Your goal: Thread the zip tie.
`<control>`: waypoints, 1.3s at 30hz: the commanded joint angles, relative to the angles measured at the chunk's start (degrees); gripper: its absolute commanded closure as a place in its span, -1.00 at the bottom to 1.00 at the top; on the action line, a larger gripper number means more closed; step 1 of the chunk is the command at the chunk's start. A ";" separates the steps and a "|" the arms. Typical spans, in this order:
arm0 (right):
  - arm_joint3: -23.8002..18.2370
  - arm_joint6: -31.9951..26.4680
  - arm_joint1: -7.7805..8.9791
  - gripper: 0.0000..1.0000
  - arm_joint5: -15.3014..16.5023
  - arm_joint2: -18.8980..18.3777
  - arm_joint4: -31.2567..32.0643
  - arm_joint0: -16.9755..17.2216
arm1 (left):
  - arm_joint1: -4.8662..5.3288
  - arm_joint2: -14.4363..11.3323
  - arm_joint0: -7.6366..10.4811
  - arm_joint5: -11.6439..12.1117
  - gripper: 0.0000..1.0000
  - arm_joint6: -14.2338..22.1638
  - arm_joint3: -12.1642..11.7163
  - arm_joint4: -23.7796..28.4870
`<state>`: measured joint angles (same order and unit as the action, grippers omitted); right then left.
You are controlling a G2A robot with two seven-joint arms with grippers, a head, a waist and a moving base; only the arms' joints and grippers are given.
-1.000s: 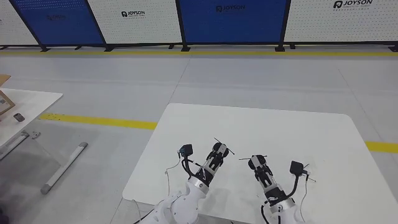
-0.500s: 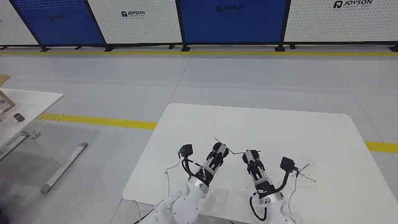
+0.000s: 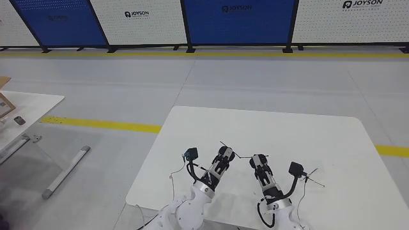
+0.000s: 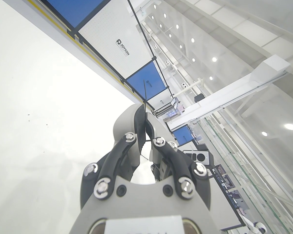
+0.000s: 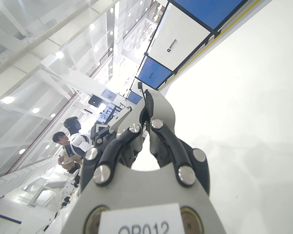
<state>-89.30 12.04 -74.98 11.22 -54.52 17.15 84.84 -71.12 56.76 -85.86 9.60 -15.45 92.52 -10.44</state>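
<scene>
Quick status, top view, going L to R. Over at 9 o'clock there's a small side table (image 3: pixel 29 105), well apart from my stuff. My work table (image 3: pixel 268 128) is the white one down at 6 o'clock, and both grippers are over its near part.

Left gripper (image 4: pixel 144 116) is aimed roughly toward 1 o'clock. Fingers on that one are squeezed together w/ the zip tie (image 4: pixel 144 91) pinched btwn the black pads. The thin black tail pokes out past the tips, and another bit of strand trails back btwn the fingers toward the wrist.

Right gripper (image 5: pixel 146 102) sits at 3 o'clock from the left one, near but not touching. It's aimed toward 11 o'clock, so the two tips lean in at each other. Its fingers are pressed together too, clamped on the zip tie, w/ the small blocky head end sticking out past the tips. From above the strand is thin but can be seen btwn the two.

Bkgd: blue and white pegboard panels (image 3: pixel 236 6) run across 12 o'clock, w/ a yellow floor line (image 3: pixel 192 53) just in front of them.
</scene>
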 commanded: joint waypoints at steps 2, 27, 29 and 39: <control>0.00 0.00 0.00 1.00 0.00 0.00 0.00 0.00 | -0.08 0.28 -0.11 0.05 1.00 -0.02 0.15 0.18; 0.66 -2.89 -0.94 1.00 0.21 -0.95 -0.59 -0.46 | -0.10 0.54 -0.35 0.75 1.00 0.39 0.16 0.04; 0.47 -3.09 -0.94 1.00 0.70 -1.34 -0.68 -0.13 | -0.10 0.54 -0.35 0.75 1.00 0.39 0.16 0.04; -0.19 -3.60 -1.09 1.00 1.37 -2.69 -0.71 0.63 | -0.10 0.54 -0.35 0.75 1.00 0.39 0.16 0.04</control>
<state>-89.51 8.59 -76.01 12.86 -57.17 16.49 85.64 -71.22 57.30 -86.21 10.35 -15.06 92.69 -10.40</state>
